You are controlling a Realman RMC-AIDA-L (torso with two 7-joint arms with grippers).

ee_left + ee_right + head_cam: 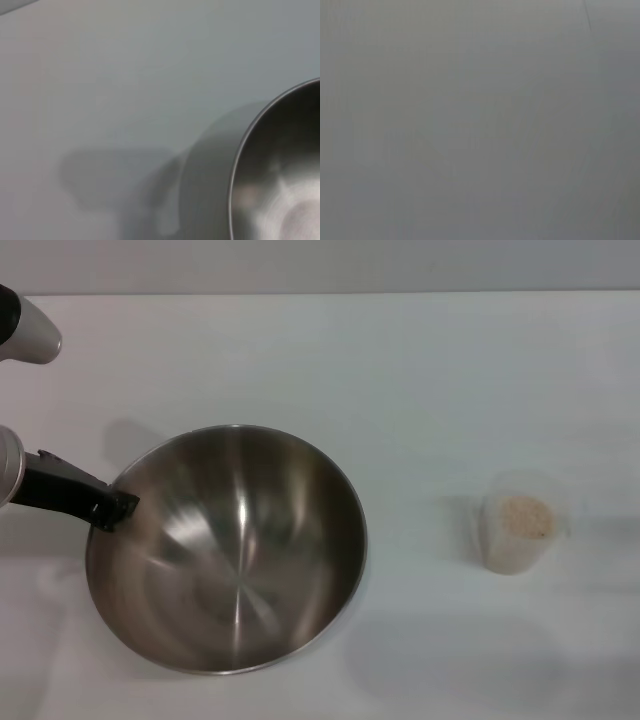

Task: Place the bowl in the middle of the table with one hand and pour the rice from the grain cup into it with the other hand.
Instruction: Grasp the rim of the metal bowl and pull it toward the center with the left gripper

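The white table (400, 370) fills my view. On its left half the bowl (228, 548) sits tipped, its left rim raised. My left end effector (112, 508) is clenched on that left rim. Well apart, on the right side of the table, stands the grain cup (517, 521), upright, holding the rice (525, 516). My right end effector is out of sight.

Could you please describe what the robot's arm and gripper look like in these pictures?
Only the left arm shows, at the head view's left edge. The left gripper is a slim, matte black, angular piece narrowing toward its tip. It joins a rounded silver-white wrist segment; a second pale, rounded link has a black band. No cables or markings are visible. The right arm is out of view.
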